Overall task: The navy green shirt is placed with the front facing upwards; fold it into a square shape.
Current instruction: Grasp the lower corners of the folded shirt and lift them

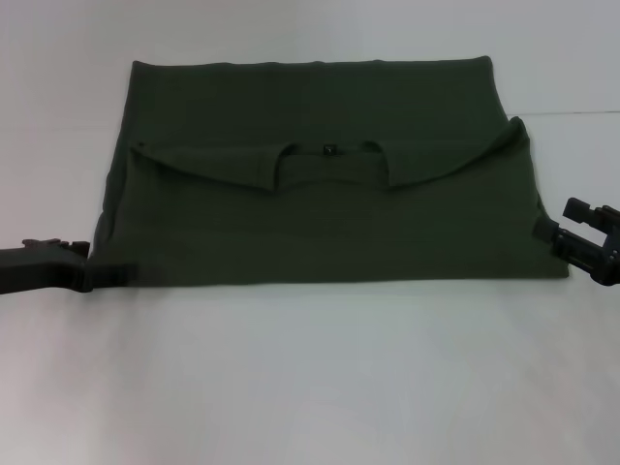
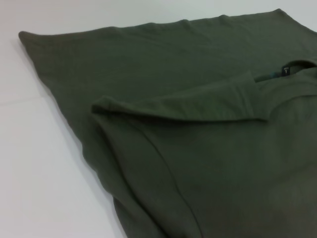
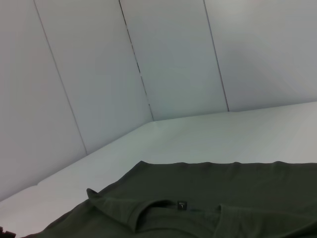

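The navy green shirt [image 1: 320,228] lies flat on the white table [image 1: 310,378], folded across once. Its collar with a small dark label [image 1: 330,149] and both shoulder edges lie across the middle, over the lower layer. The chest letters are hidden. My left gripper [image 1: 87,269] is at the shirt's near left corner, touching the cloth edge. My right gripper [image 1: 554,237] is at the shirt's right edge near the near right corner. The left wrist view shows the folded shoulder corner [image 2: 106,105] and the label [image 2: 286,71]. The right wrist view shows the collar [image 3: 163,208].
Bare white tabletop lies in front of the shirt and on both sides. A faint seam [image 1: 572,111] crosses the table at the far right. Pale wall panels [image 3: 148,64] stand behind the table in the right wrist view.
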### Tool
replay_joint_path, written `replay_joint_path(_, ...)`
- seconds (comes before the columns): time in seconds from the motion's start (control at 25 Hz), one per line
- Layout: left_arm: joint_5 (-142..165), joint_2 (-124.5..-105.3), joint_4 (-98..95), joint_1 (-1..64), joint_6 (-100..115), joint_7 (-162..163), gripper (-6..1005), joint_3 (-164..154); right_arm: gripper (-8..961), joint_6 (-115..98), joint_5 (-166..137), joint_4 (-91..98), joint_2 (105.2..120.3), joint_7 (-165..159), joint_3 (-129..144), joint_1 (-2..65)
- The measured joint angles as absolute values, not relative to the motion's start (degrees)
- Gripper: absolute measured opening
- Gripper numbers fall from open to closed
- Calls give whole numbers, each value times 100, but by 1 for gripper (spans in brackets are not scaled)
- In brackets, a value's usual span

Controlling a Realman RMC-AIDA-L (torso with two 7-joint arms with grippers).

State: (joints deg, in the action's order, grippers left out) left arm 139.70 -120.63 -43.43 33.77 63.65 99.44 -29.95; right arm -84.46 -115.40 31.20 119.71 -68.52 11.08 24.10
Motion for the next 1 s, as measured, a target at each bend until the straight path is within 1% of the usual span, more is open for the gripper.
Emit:
replay_joint_path(0.36, 14166, -12030, -4267, 3470, 6382, 10222, 884, -3011, 687, -8446, -11540, 3120, 11971, -6861, 1107, 2402)
replay_joint_path(0.68, 14256, -12024, -4292, 3477, 6363, 10219, 781, -3010, 690, -8446, -11540, 3120, 11971, -6869, 1107, 2344)
replay_joint_path(1.0, 14244, -12023, -4297, 3477, 6348, 10217, 469, -3015, 692, -8500, -11516, 3119, 11970, -6858, 1077, 2243)
